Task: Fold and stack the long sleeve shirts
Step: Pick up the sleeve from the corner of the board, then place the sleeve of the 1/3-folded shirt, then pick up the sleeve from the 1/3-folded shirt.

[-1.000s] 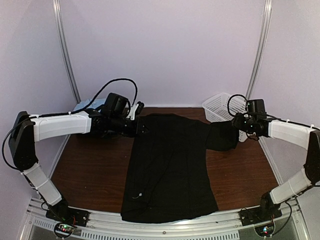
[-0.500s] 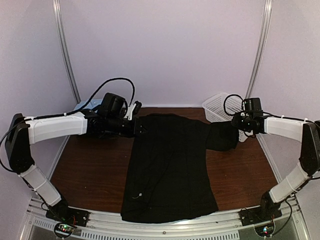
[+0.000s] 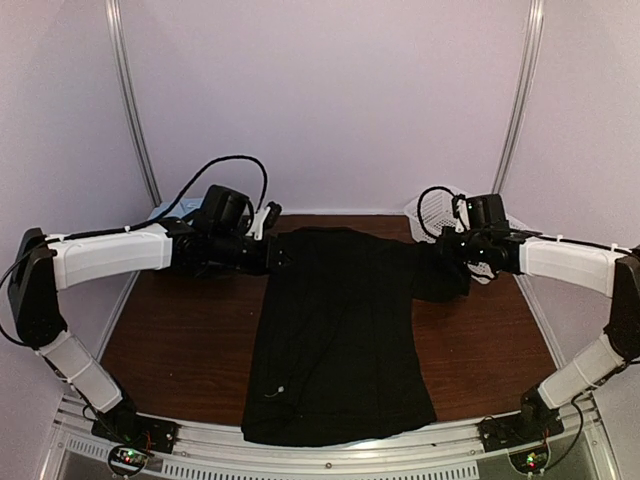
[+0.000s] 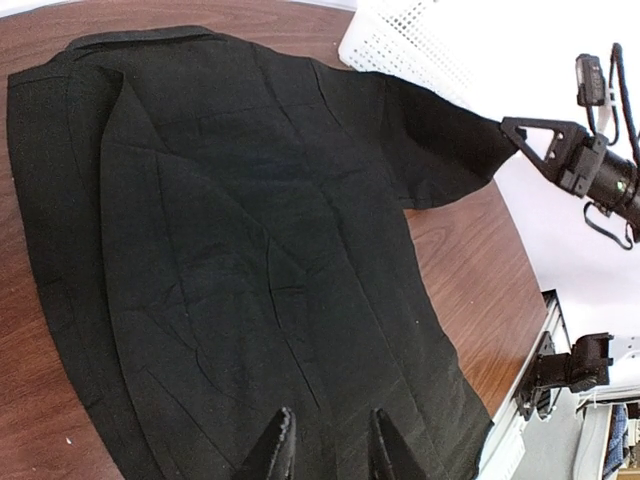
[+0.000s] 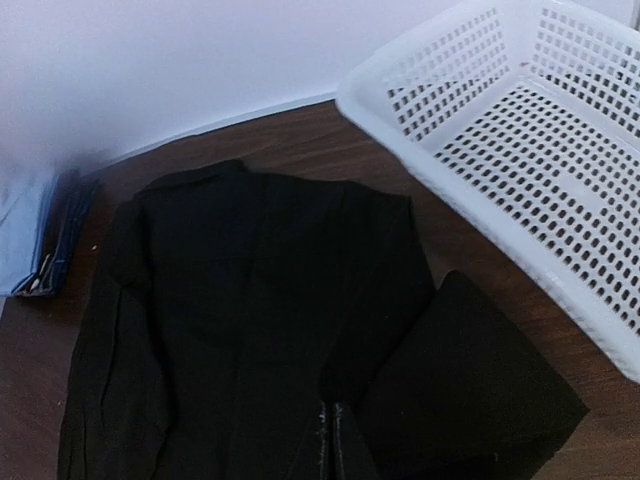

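Seeing the black shirt (image 3: 340, 330) lying flat on the brown table (image 3: 180, 320), collar at the far end and hem at the near edge between the arm bases. We are noting the right gripper (image 3: 446, 250) pressed together on the end of the right sleeve (image 3: 440, 278), holding that end up off the wood just beside the white basket (image 3: 425, 215) in the far right corner. The left gripper (image 3: 286, 256) is sitting at the shirt's left shoulder, near the collar. In its wrist view its fingers (image 4: 280, 448) are standing slightly apart over black cloth, and we cannot tell whether they are pinching any. A flap along the shirt's left side is lying folded over the body. We are also spotting folded blue shirts (image 5: 30, 230) at the far left, apart from the black one.
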